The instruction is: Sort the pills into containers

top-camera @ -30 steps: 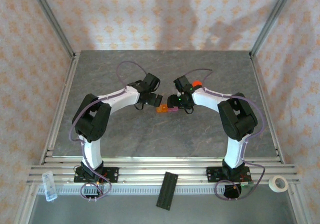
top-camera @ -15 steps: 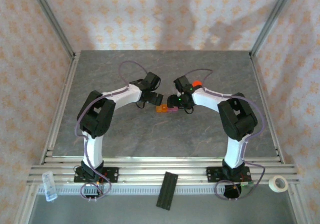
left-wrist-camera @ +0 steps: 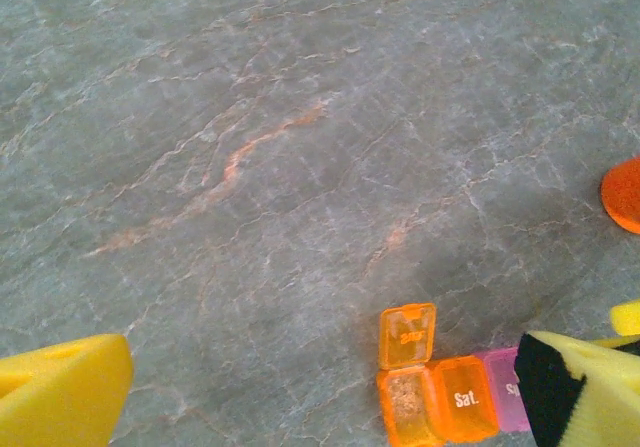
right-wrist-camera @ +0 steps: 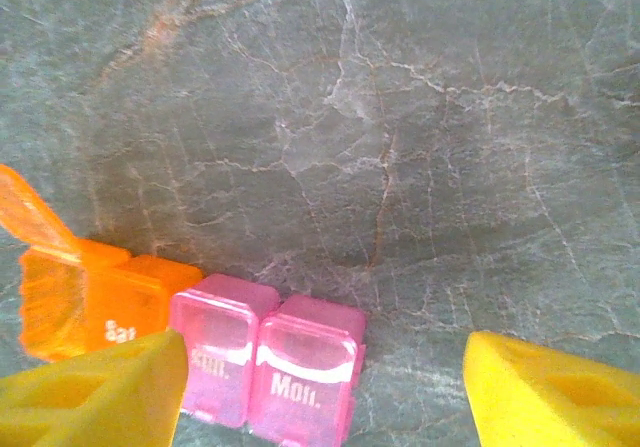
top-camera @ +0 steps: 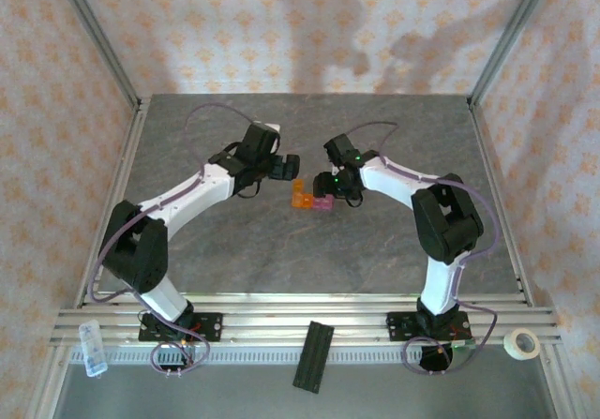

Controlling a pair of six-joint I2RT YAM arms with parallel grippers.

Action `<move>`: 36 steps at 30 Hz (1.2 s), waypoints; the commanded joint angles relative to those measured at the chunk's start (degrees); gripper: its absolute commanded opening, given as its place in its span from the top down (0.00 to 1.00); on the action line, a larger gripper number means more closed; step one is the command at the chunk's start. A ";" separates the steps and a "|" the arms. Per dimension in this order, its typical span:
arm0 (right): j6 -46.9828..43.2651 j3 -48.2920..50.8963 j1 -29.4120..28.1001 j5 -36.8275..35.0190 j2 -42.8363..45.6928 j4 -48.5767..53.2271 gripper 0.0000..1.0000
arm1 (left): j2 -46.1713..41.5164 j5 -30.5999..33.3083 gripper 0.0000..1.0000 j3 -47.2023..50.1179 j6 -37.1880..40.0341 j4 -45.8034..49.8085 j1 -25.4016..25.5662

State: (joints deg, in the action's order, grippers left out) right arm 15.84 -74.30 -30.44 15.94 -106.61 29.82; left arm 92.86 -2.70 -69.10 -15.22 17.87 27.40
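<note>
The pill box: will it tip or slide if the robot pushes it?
The pill box sits low and flat, so it probably slides on the smooth table, not tips. It looks like thin plastic, likely light. Its open lid may flap.

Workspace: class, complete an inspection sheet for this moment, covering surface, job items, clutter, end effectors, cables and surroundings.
Surface: grey marbled tabletop, no spills seen.
Job's things: pill strip, orange end lid open, other cells shut; pills not made out.
Clutter: orange disc; black bar, tape roll, clear box by near edge.
End effectors: left end effector open, empty; right end effector open at pink cells.
Cables: purple cables loop along both arms.
Surroundings: patterned walls, aluminium frame.
</note>
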 commanded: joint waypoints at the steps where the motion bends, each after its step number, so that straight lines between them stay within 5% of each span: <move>1: -0.86 -2.65 -0.02 -2.20 4.54 3.85 0.27 | -3.41 -0.38 0.00 4.25 -3.21 -3.59 -0.85; 12: -1.88 -8.09 -0.04 -5.70 7.38 8.67 0.26 | -13.74 4.09 0.00 16.67 -5.94 -9.68 -1.78; 27: -4.20 -22.60 2.80 -24.72 3.52 18.91 0.23 | -21.05 14.20 0.00 22.90 -6.01 -12.96 -2.24; 36: -2.49 -25.63 11.00 -14.28 0.37 20.89 0.18 | -25.39 16.13 0.00 33.85 -3.54 -31.92 -2.26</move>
State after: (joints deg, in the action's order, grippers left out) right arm 12.67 -98.39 -21.17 -1.08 -105.16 47.86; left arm 69.23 10.15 -37.76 -20.01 -4.16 25.45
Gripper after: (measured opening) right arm 0.815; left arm 0.998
